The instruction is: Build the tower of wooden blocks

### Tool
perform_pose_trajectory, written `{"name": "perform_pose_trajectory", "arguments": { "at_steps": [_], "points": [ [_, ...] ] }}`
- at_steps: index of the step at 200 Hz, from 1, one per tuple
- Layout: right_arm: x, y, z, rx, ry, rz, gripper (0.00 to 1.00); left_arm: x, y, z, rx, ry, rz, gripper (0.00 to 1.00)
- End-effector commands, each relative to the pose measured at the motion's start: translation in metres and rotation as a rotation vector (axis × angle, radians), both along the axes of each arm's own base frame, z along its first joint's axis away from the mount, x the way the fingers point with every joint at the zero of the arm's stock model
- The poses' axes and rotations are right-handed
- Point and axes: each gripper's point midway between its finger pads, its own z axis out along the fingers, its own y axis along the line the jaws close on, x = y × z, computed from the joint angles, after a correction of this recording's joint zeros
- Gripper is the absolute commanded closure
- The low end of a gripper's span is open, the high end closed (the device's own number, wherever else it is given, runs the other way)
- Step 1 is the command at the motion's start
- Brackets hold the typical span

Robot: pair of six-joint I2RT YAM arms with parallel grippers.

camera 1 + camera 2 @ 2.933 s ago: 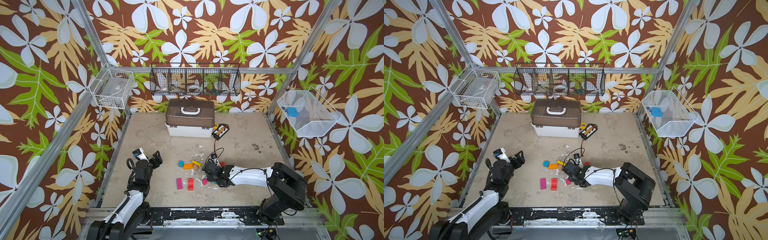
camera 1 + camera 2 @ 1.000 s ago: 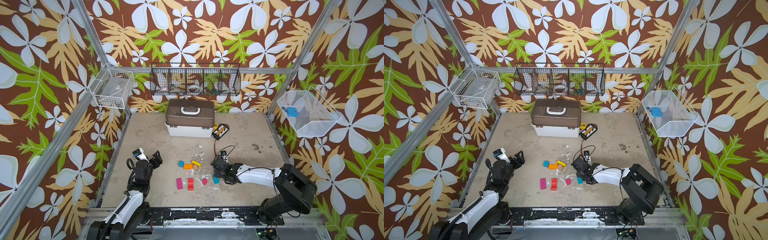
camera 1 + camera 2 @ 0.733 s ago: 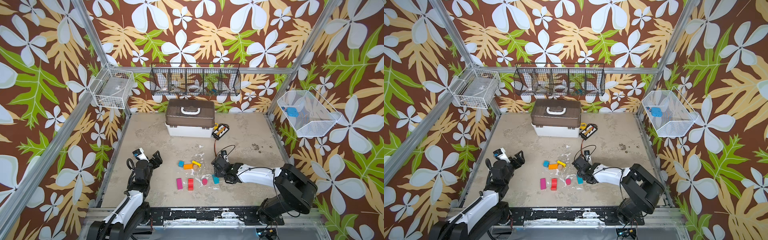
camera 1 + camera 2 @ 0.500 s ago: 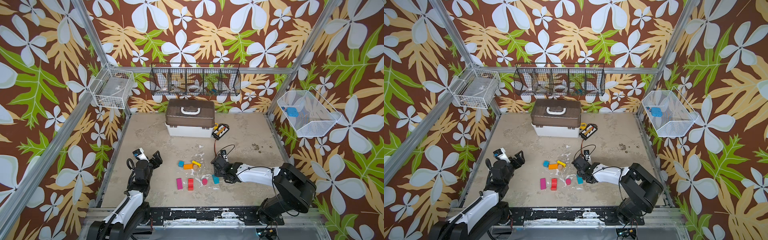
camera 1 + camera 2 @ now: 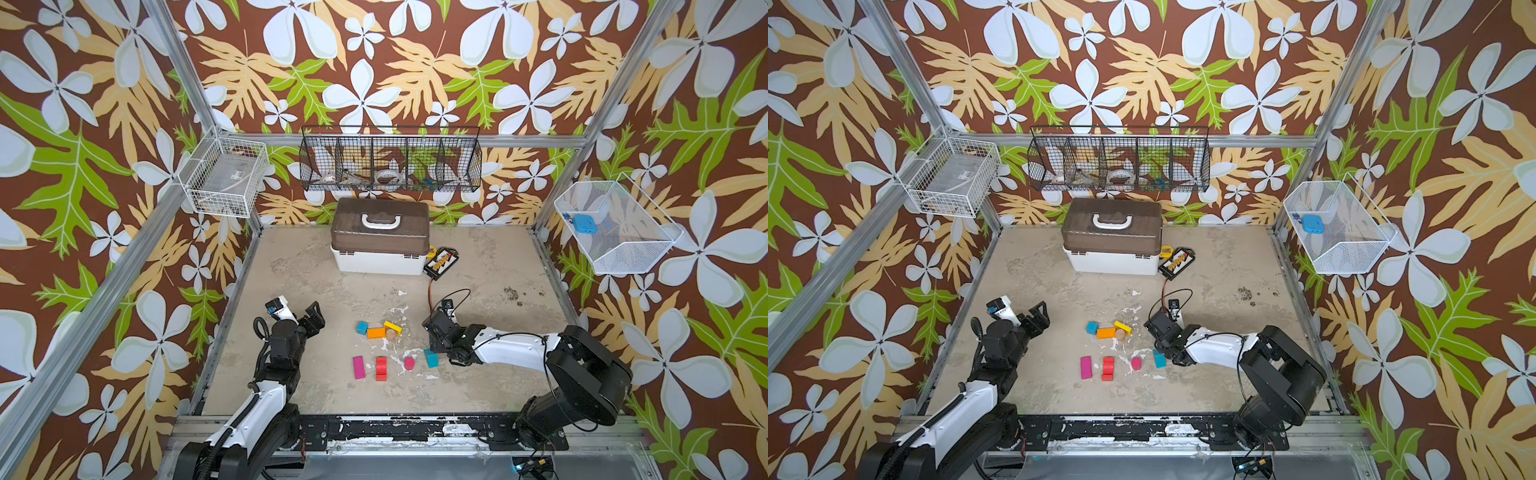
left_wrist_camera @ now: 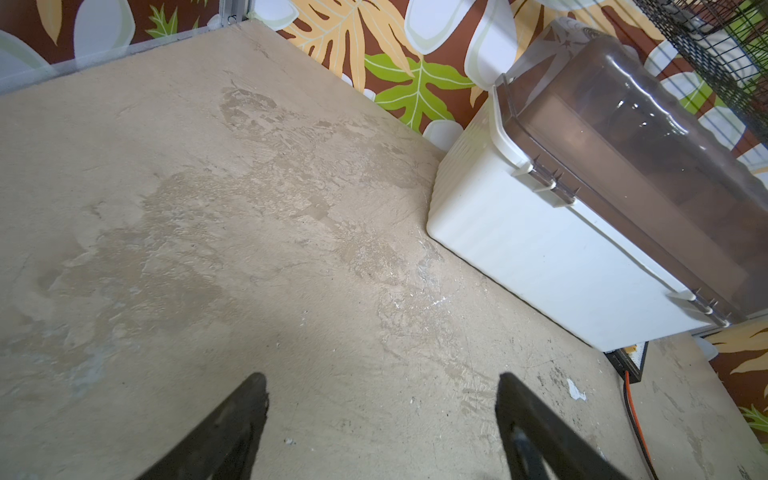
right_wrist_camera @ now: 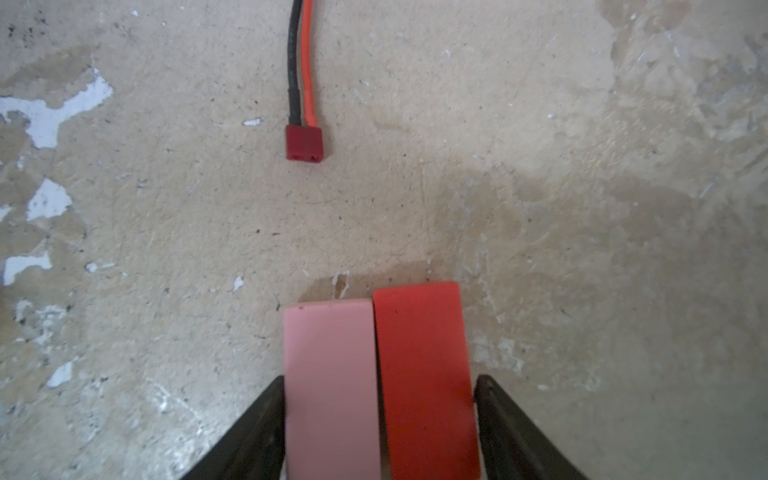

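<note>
Flush side by side on the sandy surface (image 7: 582,208): a pale pink wooden bar (image 7: 330,386) and a red wooden bar (image 7: 424,374), well in front of the white plastic box with brown lid (image 5: 376,259), on the robot's side. Flanked by the right pincer (image 7: 380,377), narrowed over the last second to touch both outer faces, apparently pinching the pair. No tower yet. Other painted blocks (image 5: 376,332) scattered flat, likewise in front of the box. Probably a two-bar pickup for the base. Left pincer (image 6: 380,376) spread, empty.
</note>
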Motion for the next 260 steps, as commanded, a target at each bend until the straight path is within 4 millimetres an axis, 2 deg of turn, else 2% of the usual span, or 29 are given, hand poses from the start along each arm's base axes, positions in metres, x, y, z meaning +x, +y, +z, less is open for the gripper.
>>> {"name": "perform_pose_trajectory", "arguments": {
  "at_steps": [1,66,125,178,260],
  "points": [
    [-0.0028,-0.0049,-0.0047,-0.029,0.017,0.000,0.29,0.0023,-0.0002,0.0074,-0.005,-0.030,0.002,0.13],
    [-0.0014,-0.0073,-0.0069,-0.041,0.018,-0.007,0.30,0.0020,-0.0001,0.0072,-0.005,-0.030,0.002,0.13],
    [-0.0011,-0.0117,-0.0090,-0.040,0.026,-0.020,0.36,0.0022,-0.0001,0.0075,-0.005,-0.031,0.002,0.13],
    [-0.0006,-0.0129,-0.0086,-0.037,0.025,-0.026,0.36,0.0021,-0.0001,0.0074,-0.006,-0.031,0.002,0.13],
    [0.0027,-0.0102,-0.0037,-0.035,0.022,-0.029,0.26,0.0020,-0.0006,0.0077,-0.006,-0.032,0.001,0.13]
  ]
}}
